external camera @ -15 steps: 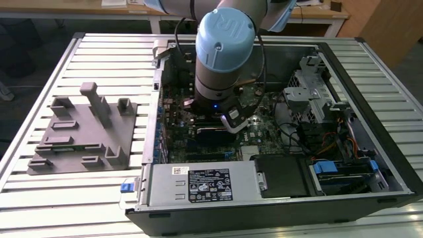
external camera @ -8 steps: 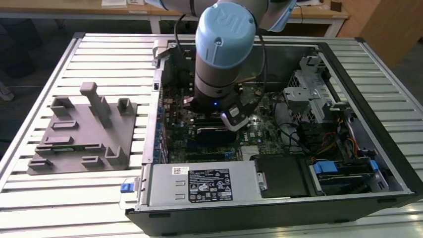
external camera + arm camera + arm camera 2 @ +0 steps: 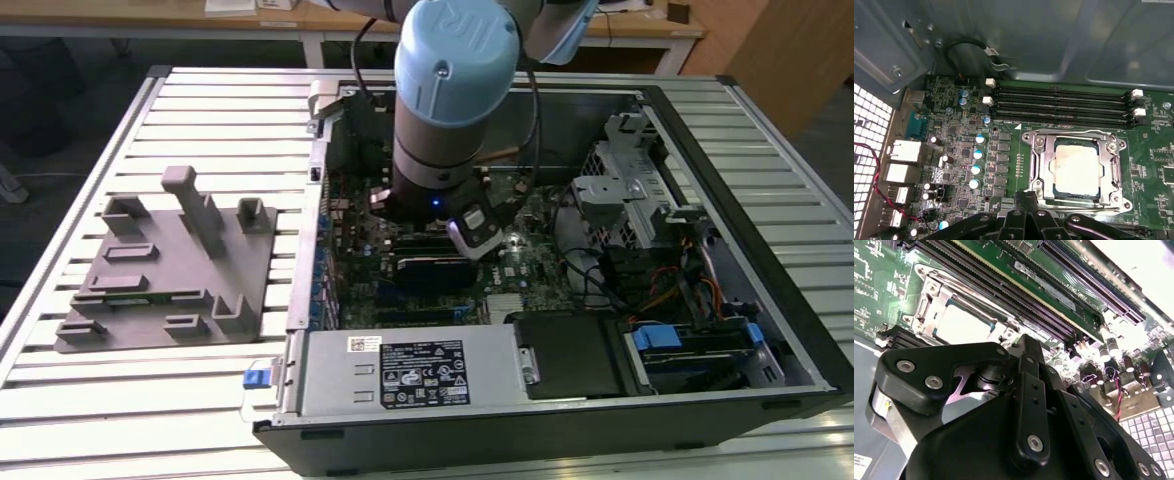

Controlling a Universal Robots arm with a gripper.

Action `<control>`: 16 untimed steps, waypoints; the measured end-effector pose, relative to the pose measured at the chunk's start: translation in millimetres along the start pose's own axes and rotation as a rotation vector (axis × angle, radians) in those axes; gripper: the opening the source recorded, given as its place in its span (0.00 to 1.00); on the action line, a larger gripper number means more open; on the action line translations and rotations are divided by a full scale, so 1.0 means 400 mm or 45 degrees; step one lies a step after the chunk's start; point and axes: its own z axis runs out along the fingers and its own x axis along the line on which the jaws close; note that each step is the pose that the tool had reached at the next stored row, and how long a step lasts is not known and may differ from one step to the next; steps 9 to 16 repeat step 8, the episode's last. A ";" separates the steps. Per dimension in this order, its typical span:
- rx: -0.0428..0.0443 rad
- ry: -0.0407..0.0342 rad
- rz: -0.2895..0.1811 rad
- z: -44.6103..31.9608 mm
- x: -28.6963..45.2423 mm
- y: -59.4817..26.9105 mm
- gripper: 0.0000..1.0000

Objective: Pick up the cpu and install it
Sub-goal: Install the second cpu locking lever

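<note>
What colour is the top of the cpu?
Pale silvery, with a dark rim; the cpu shows best in the first wrist view, inside the metal socket frame.

Arm: grey cylindrical robot arm with pale blue end cap [image 3: 451, 95] stood near-vertical, wrist pointing down.
Wrist: dark lower section carried a small lit blue indicator, with a silver-grey camera module [image 3: 478, 238] mounted beside it.
Gripper: black metal linkage gripper [image 3: 1024, 390], bolted links converging toward the tip; tip [image 3: 1026, 207] directed downward.
</note>
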 end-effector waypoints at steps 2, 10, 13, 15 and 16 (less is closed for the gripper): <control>0.000 0.0001 0.000 -0.004 0.000 0.002 0.11; 0.000 0.0001 -0.001 -0.024 0.000 0.008 0.11; 0.000 0.0001 -0.001 -0.024 0.000 0.008 0.11; 0.000 0.0001 -0.001 -0.024 0.000 0.008 0.11; 0.000 0.0001 -0.001 -0.024 0.000 0.008 0.11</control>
